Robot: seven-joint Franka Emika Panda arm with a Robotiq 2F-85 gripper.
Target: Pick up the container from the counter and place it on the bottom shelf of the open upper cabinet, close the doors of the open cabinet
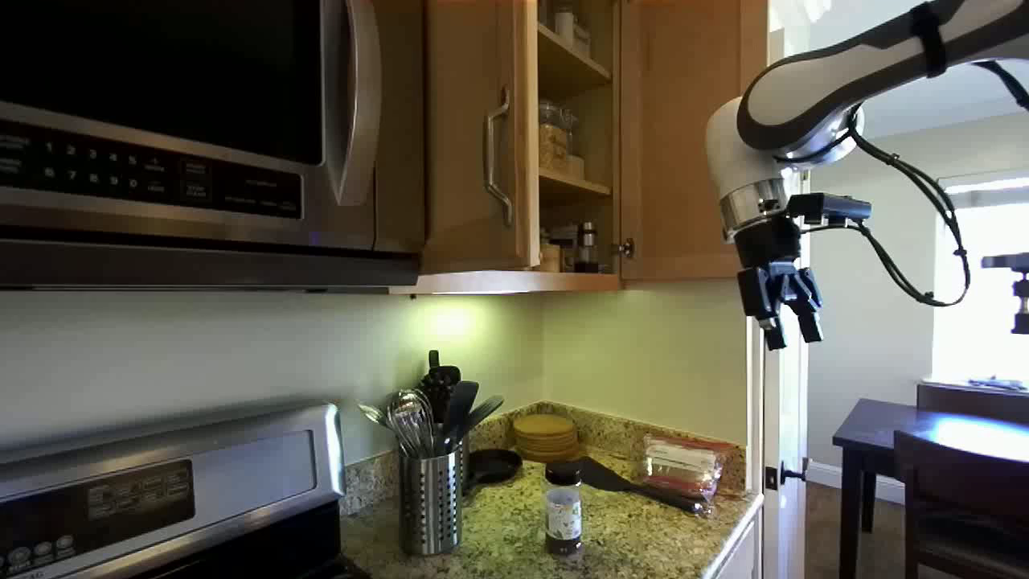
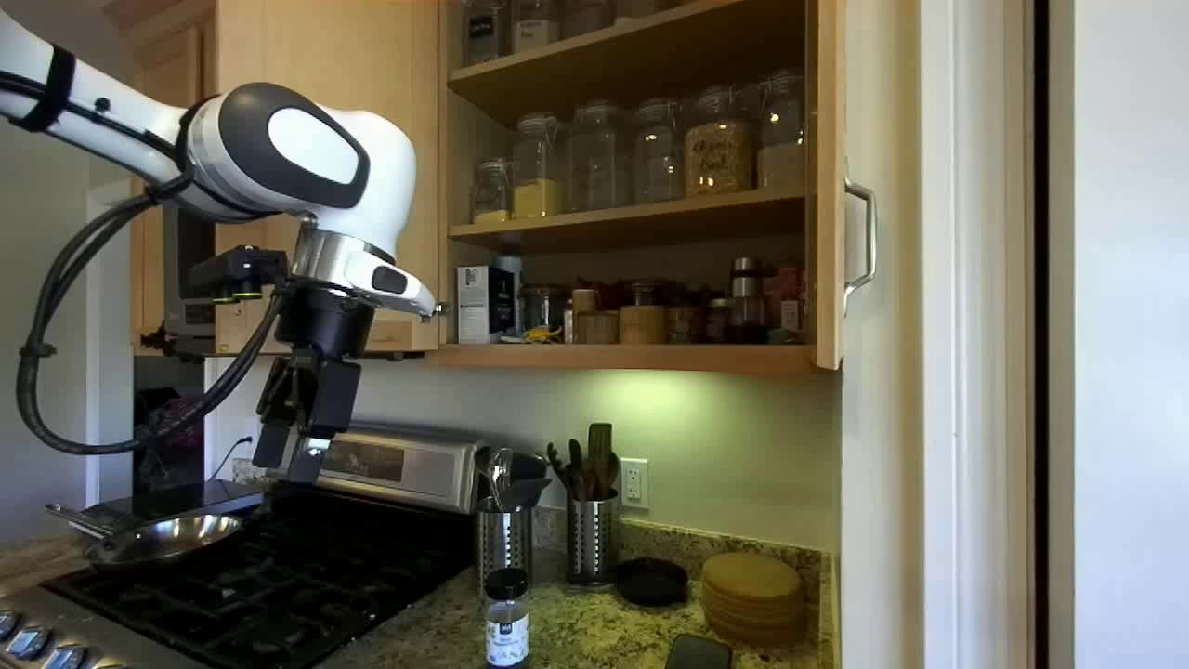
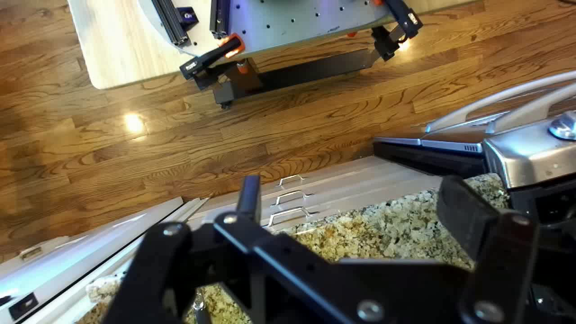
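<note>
The claw (image 1: 793, 331), spread and empty, should descend squarely over the black-capped spice jar (image 1: 563, 516) standing on the granite worktop (image 1: 511, 527), right of the perforated utensil holder (image 1: 431, 505) in an exterior view, then close evenly to avoid tipping it.

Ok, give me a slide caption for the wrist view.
Open, empty gripper seen against the granite counter, drawers and wooden floor.

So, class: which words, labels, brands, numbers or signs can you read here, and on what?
"1 2 3 4 5": microwave keypad, top row.
"6 7 8 9 0": microwave keypad, lower row.
Too small or blurred to read: other keys, label on the container, cabinet jars, carton, stove panel, clamps.
</note>
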